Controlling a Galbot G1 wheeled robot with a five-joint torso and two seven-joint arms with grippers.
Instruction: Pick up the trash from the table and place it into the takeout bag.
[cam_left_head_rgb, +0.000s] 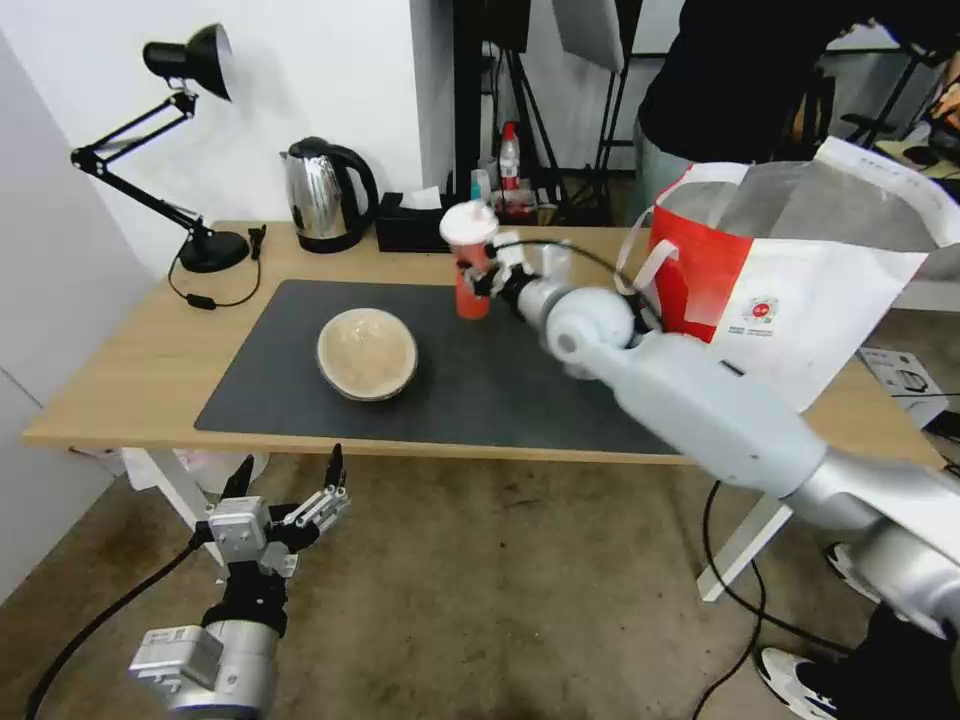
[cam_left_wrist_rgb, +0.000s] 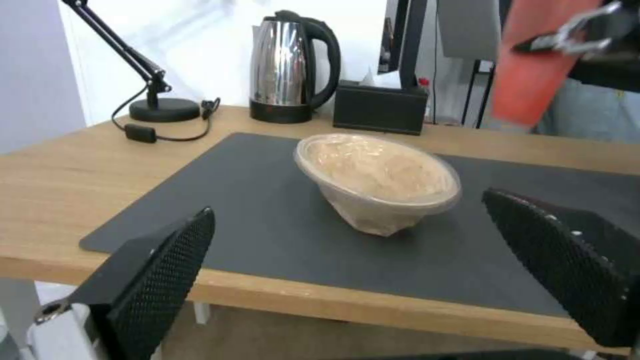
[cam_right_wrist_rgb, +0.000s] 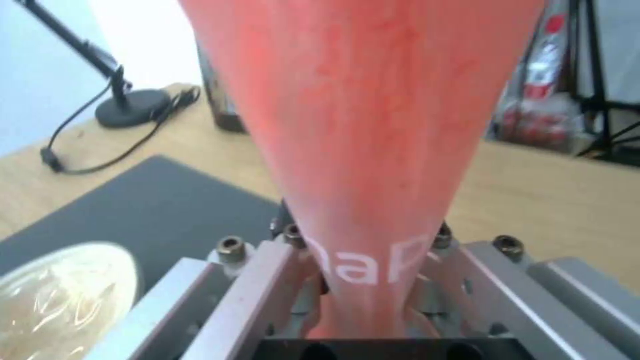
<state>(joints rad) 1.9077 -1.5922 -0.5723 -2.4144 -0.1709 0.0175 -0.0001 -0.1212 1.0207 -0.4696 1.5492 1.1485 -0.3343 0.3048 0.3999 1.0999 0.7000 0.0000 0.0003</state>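
My right gripper (cam_left_head_rgb: 484, 270) is shut on the red-orange cup (cam_left_head_rgb: 470, 262) with a white lid, holding it upright above the dark mat, left of the takeout bag (cam_left_head_rgb: 790, 290). The right wrist view has the cup (cam_right_wrist_rgb: 373, 150) squeezed between my metal fingers (cam_right_wrist_rgb: 267, 270). A beige round bowl (cam_left_head_rgb: 367, 353) sits on the mat of the table (cam_left_head_rgb: 130, 370). My left gripper (cam_left_head_rgb: 288, 478) hangs open in front of the table's front edge, facing the bowl (cam_left_wrist_rgb: 377, 181) between its black pads (cam_left_wrist_rgb: 160, 280).
At the back of the table stand a steel kettle (cam_left_head_rgb: 322, 196), a black tissue box (cam_left_head_rgb: 410, 222) and a black desk lamp (cam_left_head_rgb: 190, 150). A person in dark clothes stands behind the bag. Cables lie on the floor.
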